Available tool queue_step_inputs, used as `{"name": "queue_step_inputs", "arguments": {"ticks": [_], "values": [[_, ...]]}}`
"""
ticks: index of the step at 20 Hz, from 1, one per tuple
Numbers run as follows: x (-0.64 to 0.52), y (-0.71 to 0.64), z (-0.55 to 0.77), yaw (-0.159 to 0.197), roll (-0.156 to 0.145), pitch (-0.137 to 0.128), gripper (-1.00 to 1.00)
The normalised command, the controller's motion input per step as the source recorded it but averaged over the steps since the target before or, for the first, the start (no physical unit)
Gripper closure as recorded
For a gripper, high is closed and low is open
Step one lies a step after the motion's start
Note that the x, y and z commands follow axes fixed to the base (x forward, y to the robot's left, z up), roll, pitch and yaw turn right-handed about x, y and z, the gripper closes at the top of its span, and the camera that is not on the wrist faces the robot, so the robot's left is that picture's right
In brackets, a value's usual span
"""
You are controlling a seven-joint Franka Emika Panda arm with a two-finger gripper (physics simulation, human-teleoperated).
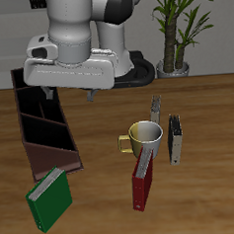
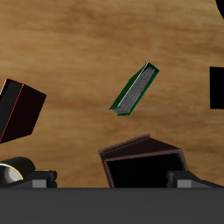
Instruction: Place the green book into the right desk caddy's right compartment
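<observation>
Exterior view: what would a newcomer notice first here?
Probably the green book, the brightest thing, lying near the table's front edge just past the sloped end of the right desk caddy. Next, the gripper hanging over the table beside the caddy, holding nothing, and the yellow mug mid-table among darker books.

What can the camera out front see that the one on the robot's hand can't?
Only the exterior view shows the robot arm, a potted plant, the two grey-black books and the right desk caddy's full length. Both views show the gripper's fingertips. Both show the green book, the caddy's sloped end, the mug and the dark red book.
</observation>
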Motion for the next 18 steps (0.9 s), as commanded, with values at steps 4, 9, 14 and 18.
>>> {"name": "queue_step_inputs", "arguments": {"ticks": [4,9,14,18], "values": [[0.19,-0.23,-0.01,-0.011,-0.036,-0.031,-1.00],[0.23,-0.24,-0.04,-0.047,-0.042,-0.020,-1.00],[0.18,-0.12,-0.04,-0.052,-0.002,-0.023,-1.00],[0.23,-0.14,-0.11,-0.010,0.031,0.010,-1.00]]}}
